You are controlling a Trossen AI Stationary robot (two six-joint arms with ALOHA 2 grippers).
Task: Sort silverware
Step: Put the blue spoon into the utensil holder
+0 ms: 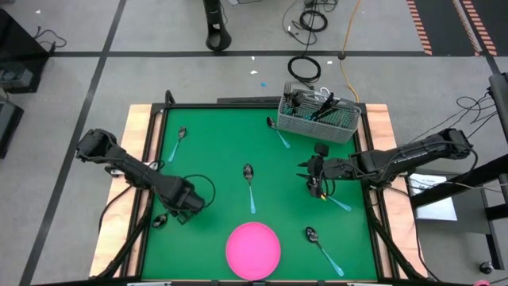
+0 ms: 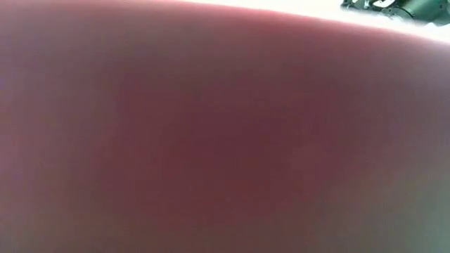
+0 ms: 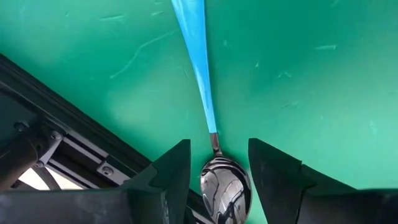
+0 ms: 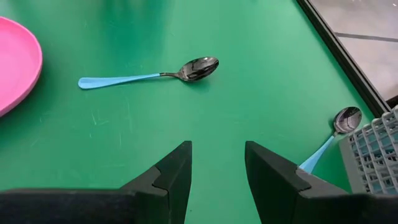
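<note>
The table has a green top framed by pale wooden edges, and stands on a grey floor crossed by dark lines. Black cables lie coiled on the floor beyond the table's far edge, with orange-striped tape towards the far right corner.

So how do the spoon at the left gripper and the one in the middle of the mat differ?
The left spoon sits by the mat's left edge, bowl between the left gripper's open fingers. The middle spoon lies alone, clear of both grippers. Both have dark shiny bowls and light-blue handles, flat on the green mat.
</note>
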